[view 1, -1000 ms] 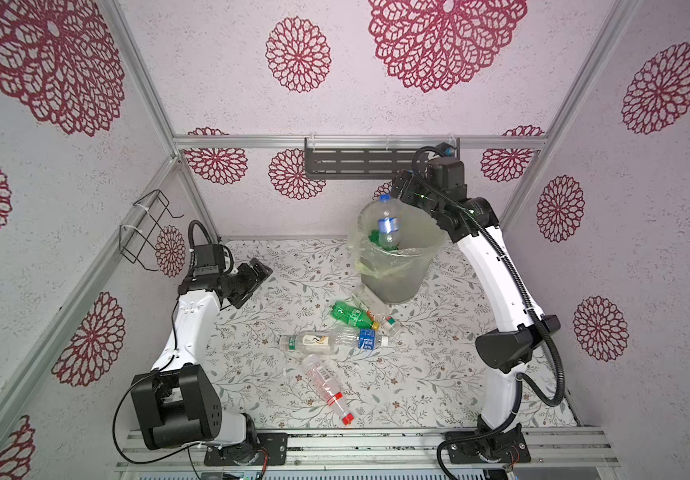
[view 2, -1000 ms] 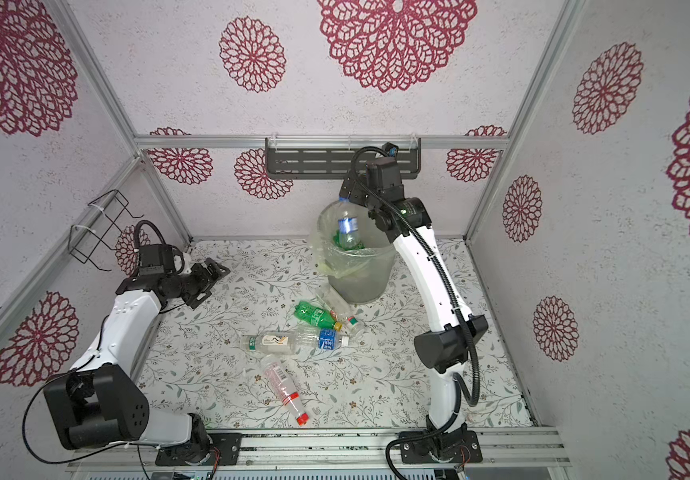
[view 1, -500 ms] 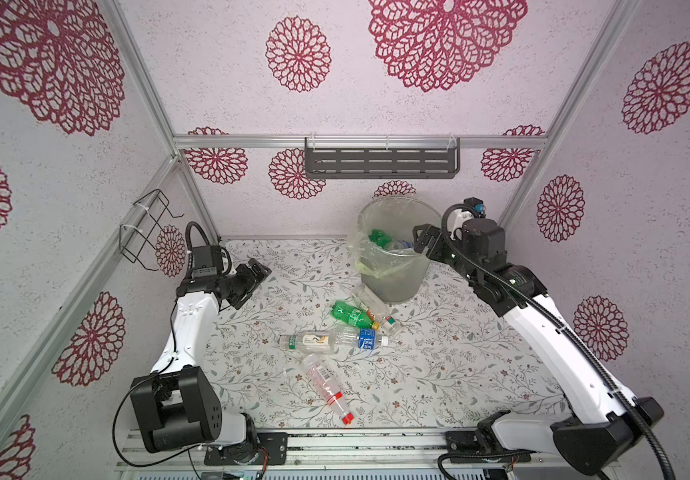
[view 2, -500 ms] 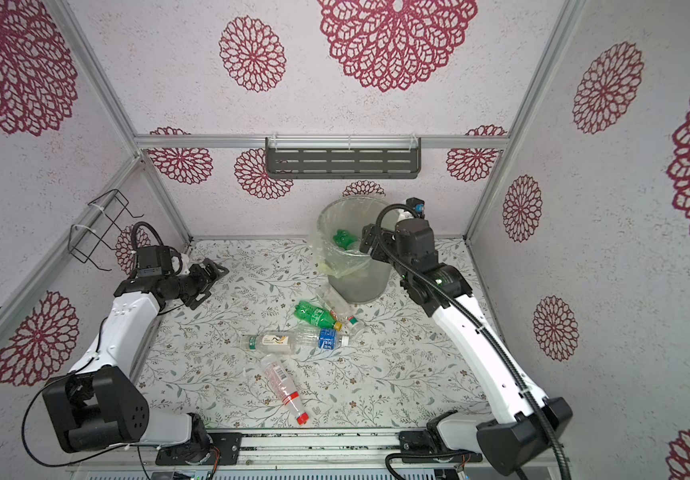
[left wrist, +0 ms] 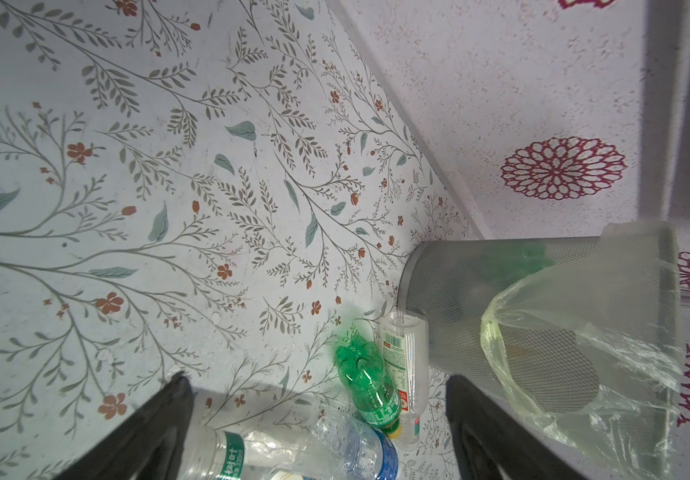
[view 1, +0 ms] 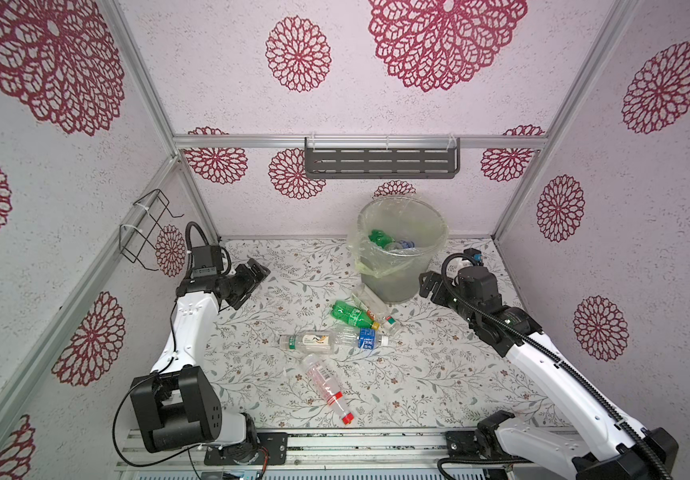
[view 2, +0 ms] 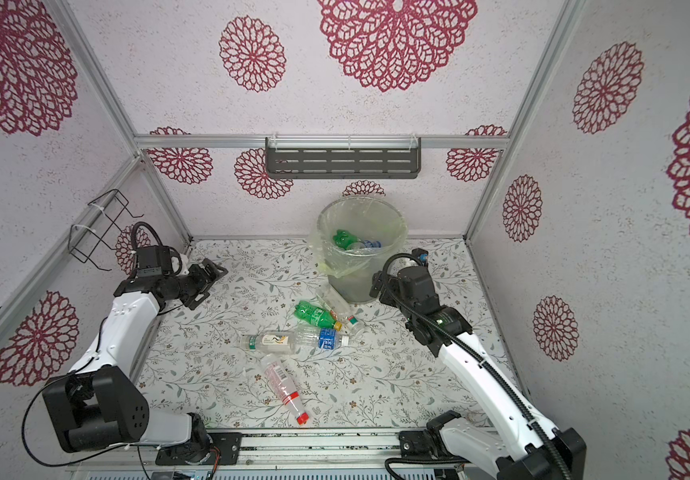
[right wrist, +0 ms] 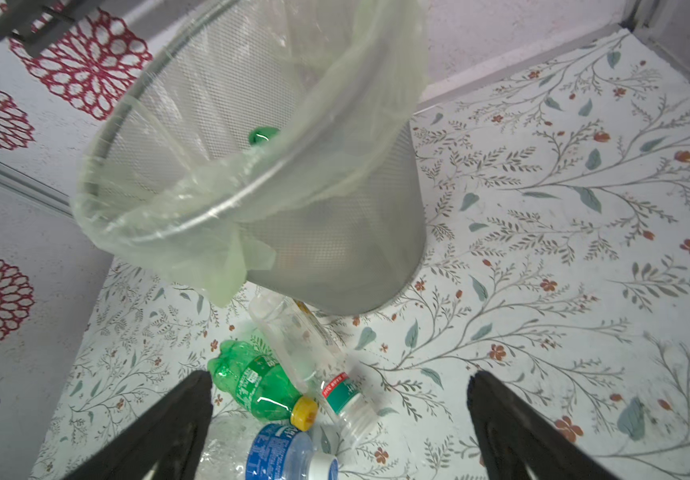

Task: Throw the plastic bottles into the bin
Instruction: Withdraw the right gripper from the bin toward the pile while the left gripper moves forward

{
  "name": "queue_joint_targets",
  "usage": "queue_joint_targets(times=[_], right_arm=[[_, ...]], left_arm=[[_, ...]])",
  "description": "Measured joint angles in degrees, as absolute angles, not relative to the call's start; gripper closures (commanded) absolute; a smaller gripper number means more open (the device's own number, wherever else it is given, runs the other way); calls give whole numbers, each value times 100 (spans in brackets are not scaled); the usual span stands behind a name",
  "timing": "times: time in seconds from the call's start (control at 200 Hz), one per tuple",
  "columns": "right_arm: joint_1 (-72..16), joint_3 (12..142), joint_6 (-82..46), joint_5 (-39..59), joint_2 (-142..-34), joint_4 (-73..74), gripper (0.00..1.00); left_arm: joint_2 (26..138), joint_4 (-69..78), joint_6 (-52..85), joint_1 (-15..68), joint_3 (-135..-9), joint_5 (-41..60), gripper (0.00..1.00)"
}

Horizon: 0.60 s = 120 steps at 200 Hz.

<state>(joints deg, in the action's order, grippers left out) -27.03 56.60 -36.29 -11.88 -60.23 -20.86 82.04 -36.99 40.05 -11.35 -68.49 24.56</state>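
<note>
Plastic bottles [view 1: 318,340]: five lie loose on the table [view 1: 439,374], at least two show inside the bin [view 1: 393,286], and both your grippers are empty.
Your left gripper [view 1: 261,271] hangs at the far left, jaws spread wide, well apart from everything. Mid-table you have a green-labelled clear one [view 1: 293,341] touching a blue-labelled one [view 1: 366,337], a red-capped bottle [view 1: 326,384] nearer the front, then a green bottle [view 1: 351,314] and a clear bottle [view 1: 372,305] right at the bin's foot. Your right gripper [view 1: 425,286], jaws just as wide, holds nothing just beside the bin's right wall.
</note>
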Motion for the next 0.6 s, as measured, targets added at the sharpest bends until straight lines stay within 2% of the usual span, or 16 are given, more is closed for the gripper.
queue_joint_targets(times=[0.6], right_arm=[[-2703,4250,-4263,-963,-5900,-1651,1]], left_arm=[[8263,-3712,4012,-1282,-6847,2355,3]])
